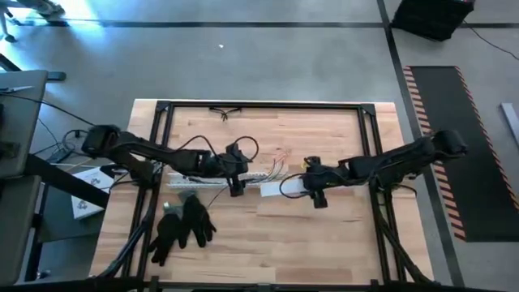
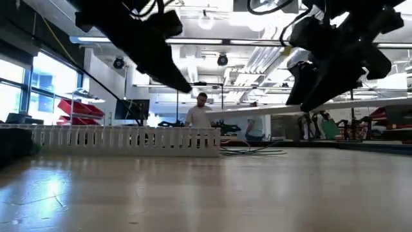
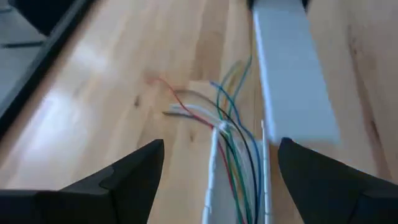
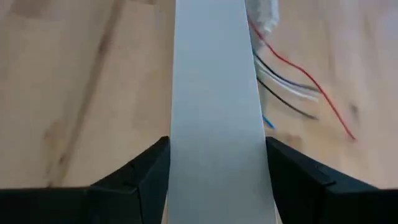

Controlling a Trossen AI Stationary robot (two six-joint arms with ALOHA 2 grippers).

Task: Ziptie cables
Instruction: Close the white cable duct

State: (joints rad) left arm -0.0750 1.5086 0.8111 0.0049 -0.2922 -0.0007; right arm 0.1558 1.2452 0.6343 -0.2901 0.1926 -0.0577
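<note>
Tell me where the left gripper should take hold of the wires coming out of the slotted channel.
Probably just beyond the open end of the slotted channel, where the wires are bunched before they fan out over the table. Come straight down with a finger on each side of the bundle. The left gripper is open above that spot; the right gripper holds the white cover strip alongside.

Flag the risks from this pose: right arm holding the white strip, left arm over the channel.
1. The right gripper pinches the white cover strip partway along, so its free ends, held off the table in the low view, could sag or swing.
2. The cables fan out past the channel end; lowering the strip could trap them.
3. The open left gripper straddles the channel and could snag wires.
</note>
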